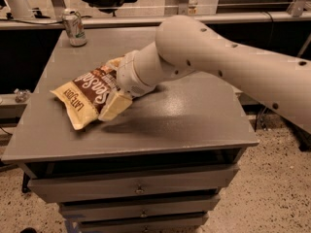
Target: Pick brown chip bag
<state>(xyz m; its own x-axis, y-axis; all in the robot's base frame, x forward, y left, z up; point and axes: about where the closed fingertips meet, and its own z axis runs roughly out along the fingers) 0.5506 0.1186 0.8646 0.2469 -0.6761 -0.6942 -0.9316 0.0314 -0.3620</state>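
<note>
Where brown chip bag (80,93) lies on drawer cabinet top (194,115), found gripper (114,106) against its right end; cannot tell whether clamped. Noted soda can (74,27) well apart.

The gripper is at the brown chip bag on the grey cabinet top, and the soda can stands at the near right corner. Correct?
Not quite. The camera view shows the soda can at the far left corner. The rest holds: the gripper is at the brown chip bag on the grey cabinet top.
</note>
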